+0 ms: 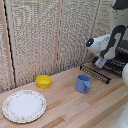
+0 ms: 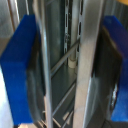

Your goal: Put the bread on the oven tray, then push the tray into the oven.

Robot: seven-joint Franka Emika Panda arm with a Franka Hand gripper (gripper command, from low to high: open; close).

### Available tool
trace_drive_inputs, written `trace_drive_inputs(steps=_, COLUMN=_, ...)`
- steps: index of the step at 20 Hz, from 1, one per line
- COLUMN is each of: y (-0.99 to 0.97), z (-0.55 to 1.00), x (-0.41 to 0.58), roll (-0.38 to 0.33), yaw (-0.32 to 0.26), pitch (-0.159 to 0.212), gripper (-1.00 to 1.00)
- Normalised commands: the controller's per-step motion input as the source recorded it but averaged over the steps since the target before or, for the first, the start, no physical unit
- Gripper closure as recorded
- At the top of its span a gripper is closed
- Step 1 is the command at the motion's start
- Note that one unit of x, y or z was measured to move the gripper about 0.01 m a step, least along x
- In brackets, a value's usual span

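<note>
Gripper (image 2: 65, 65) straddles oven pan (image 2: 47, 75); bread hidden

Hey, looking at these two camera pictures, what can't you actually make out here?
- The bread: not seen in either view.
- The oven: exterior view, mostly cut off by the right edge and hidden behind the arm.
- The gripper: exterior view, too small to tell whether its fingers close on the oven pan.
- Wrist view: the blue fingers flank blurred metal bars; contact is unclear.
</note>
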Motion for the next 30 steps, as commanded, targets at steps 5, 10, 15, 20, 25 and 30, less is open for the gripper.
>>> trace_drive_inputs(steps=5, y=-1.0, z=0.0, x=-0.078, roll=0.006, yaw=0.0, pitch=-0.025, gripper=1.0)
trace_drive_inputs(steps=10, y=-1.0, z=0.0, x=-0.067, roll=0.003, yaw=0.0, pitch=-0.024, gripper=1.0)
trace_drive_inputs(steps=15, y=-0.71, z=0.0, x=-0.002, roll=0.015, yaw=0.0, pitch=-0.019, gripper=-1.0)
trace_drive_inputs(steps=20, y=-0.97, z=0.02, x=-0.007, roll=-0.052, yaw=0.0, pitch=-0.05, gripper=-1.0)
trace_drive_inputs(steps=25, y=-0.38, z=0.2, x=0.074, roll=0.021, yaw=0.01, pitch=-0.016, gripper=-1.0)
trace_drive_inputs(steps=30, y=-0.2, z=0.34, x=0.115, roll=0.011, yaw=-0.002, pitch=0.006, gripper=-1.0)
